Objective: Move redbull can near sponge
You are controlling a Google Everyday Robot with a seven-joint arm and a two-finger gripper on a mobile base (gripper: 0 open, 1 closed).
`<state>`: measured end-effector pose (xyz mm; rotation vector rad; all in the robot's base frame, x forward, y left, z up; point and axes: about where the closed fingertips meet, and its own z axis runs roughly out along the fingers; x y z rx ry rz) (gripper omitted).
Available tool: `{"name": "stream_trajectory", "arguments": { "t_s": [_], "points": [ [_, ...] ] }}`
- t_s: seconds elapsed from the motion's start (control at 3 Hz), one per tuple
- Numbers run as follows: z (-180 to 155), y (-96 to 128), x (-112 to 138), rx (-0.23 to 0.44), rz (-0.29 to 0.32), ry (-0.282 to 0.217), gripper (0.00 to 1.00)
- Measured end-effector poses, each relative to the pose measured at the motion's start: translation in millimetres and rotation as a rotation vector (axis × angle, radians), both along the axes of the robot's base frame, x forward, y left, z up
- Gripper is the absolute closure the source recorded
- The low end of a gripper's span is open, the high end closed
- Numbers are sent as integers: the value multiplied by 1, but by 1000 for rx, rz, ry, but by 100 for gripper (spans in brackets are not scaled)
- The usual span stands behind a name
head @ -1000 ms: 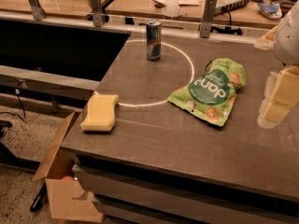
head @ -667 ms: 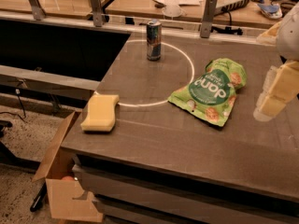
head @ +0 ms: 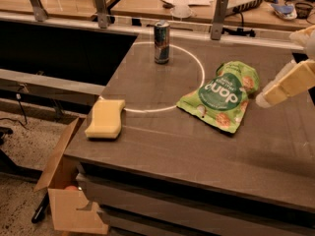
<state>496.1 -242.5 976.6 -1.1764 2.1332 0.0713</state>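
Observation:
The redbull can (head: 161, 42) stands upright at the back of the dark table (head: 197, 146), just inside a white painted circle. The pale yellow sponge (head: 105, 119) lies flat at the table's front left corner, well apart from the can. My gripper (head: 283, 86) enters from the right edge, its cream-coloured fingers (head: 290, 80) pointing left and hovering right of the green snack bag, far from the can. It holds nothing that I can see.
A green snack bag (head: 220, 95) lies between the gripper and the can. An open tan cardboard box (head: 64, 191) stands on the floor below the table's left corner. Metal posts (head: 219, 17) and a rail line the back edge.
The gripper has moved toward the back and tilted more toward horizontal at the right edge. The can, sponge and bag have not moved.

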Motion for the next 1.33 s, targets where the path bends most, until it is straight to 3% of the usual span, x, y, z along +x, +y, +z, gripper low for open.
{"name": "stream_trajectory", "arguments": {
  "t_s": [0.33, 0.67, 1.0, 1.33],
  "points": [
    [-16, 8, 45, 100, -38, -88, 0],
    [-17, 15, 68, 144, -51, -124, 0],
    [-17, 15, 68, 144, -51, -124, 0],
    [-18, 33, 77, 223, -40, -130, 0]
  ]
}}
